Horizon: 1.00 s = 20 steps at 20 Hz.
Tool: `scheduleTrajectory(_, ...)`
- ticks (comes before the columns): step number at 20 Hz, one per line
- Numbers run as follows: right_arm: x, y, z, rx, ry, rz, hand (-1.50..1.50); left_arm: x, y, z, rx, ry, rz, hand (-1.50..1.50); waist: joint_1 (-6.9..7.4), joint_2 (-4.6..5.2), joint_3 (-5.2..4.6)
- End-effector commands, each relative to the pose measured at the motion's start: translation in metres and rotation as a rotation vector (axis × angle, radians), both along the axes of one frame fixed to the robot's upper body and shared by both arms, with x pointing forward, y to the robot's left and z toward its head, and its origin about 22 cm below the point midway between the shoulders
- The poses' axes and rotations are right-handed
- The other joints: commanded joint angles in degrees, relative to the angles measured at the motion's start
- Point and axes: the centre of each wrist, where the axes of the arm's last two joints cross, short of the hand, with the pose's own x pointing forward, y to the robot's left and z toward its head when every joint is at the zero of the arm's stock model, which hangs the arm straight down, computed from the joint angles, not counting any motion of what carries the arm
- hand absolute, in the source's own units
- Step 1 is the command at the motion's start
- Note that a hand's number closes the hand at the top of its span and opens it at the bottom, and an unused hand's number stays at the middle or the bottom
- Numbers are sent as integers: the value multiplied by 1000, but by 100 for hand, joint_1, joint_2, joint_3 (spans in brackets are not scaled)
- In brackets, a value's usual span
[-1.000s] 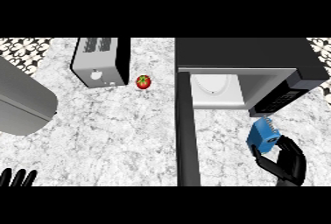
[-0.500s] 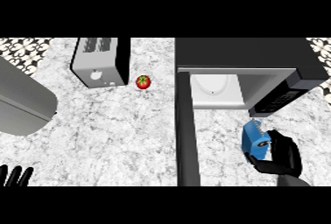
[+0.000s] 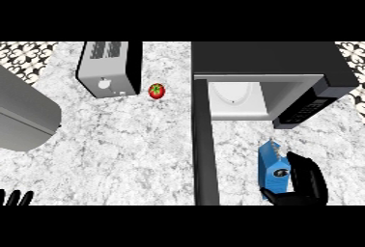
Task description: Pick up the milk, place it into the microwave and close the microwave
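Milk, a blue gabled carton (image 3: 273, 166), sits in the black right hand (image 3: 303, 181), fingers curled round its side, thumb under, just in front of the open black microwave (image 3: 271, 62). Door (image 3: 203, 144) swung wide, white turntable (image 3: 231, 94) exposed for loading. Carton label unreadable. Left hand (image 3: 16, 198) rests open at lower-left edge.

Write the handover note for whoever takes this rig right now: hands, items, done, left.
Right hand: curled round the blue milk carton, above the marble counter in front of the microwave.
Left hand: open, resting at the lower left edge.
Black microwave: door swung open, white plate inside.
Done: carton grasped.
Left: put the carton into the cavity, let go, shut the door.
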Motion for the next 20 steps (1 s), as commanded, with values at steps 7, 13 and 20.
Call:
scheduleTrajectory(7,-39,59,76,37,10,-39,150,-11,14,-6,-9,0,3,-150,21,9,2)
scheduleTrajectory(13,-21,88,87,25,4,-51,150,-16,37,-3,-11,2,7,-150,59,23,7)
scheduleTrajectory(20,8,113,130,-12,-38,-88,150,-33,32,-6,-10,7,8,-150,103,18,7)
